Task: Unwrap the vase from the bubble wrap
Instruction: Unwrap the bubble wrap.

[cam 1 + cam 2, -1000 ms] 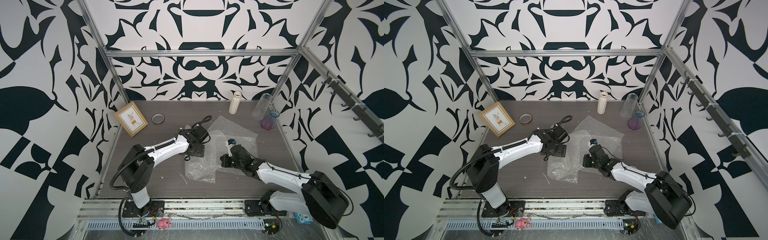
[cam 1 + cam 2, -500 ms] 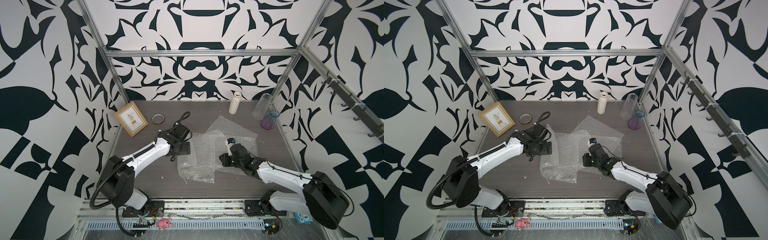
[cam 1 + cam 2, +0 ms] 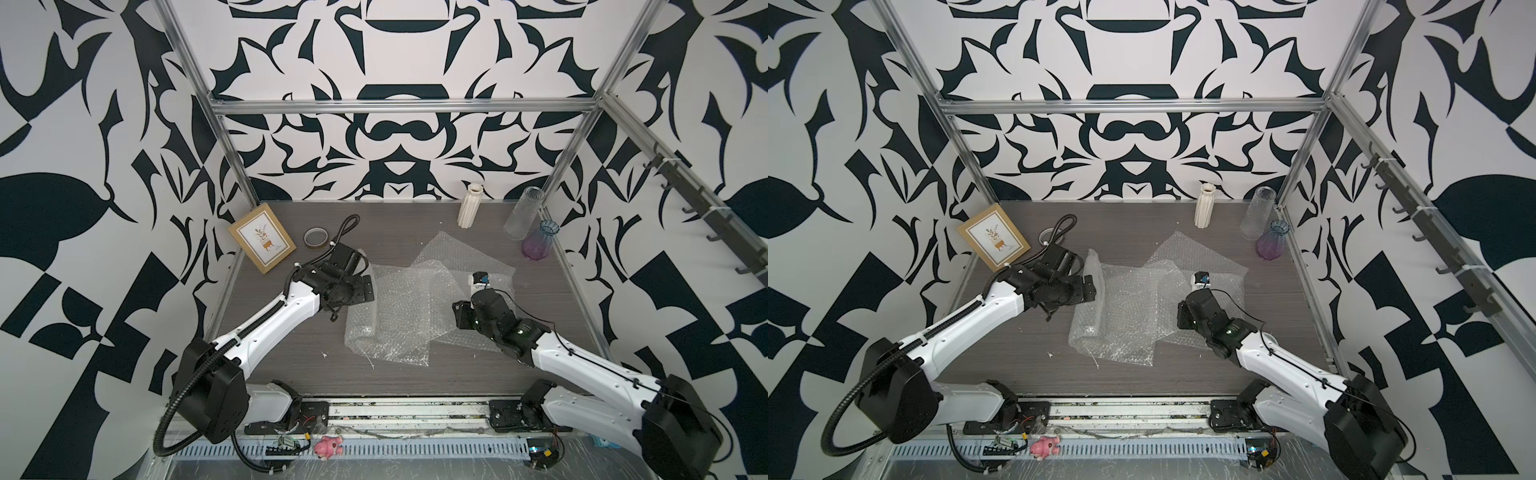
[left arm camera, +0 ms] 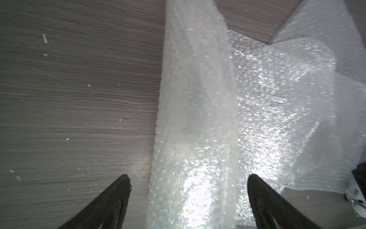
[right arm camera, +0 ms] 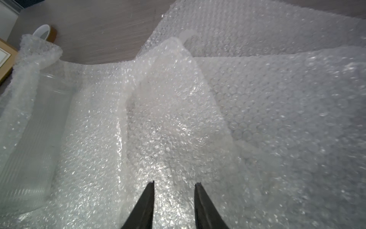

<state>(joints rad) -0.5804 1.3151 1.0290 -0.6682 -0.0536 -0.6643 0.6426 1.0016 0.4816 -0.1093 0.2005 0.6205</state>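
Observation:
Crinkly see-through bubble wrap [image 3: 409, 309] [image 3: 1129, 316] lies spread in overlapping sheets mid-table. Its left end is still rolled around a clear ribbed glass vase [image 5: 33, 138] lying on its side, seen as a roll in both top views [image 3: 362, 328] [image 3: 1086, 320]. My left gripper [image 3: 366, 286] [image 4: 188, 178] is open and straddles that roll [image 4: 195, 128], with a gap on each side. My right gripper [image 3: 460, 318] [image 5: 174, 183] hovers low over the right part of the sheet, its fingers a little apart with nothing between them.
At the back right stand a white ribbed vase [image 3: 468, 206], a tall clear vase [image 3: 521, 212] and a purple-blue vase [image 3: 538, 241]. A framed picture [image 3: 262, 240] and a tape roll [image 3: 314, 237] sit back left, close behind my left arm.
My left gripper has moved left and the wrapped roll has gone left with it, leaving more sheet laid out. The right arm has moved a little to the right and its jaws have parted.

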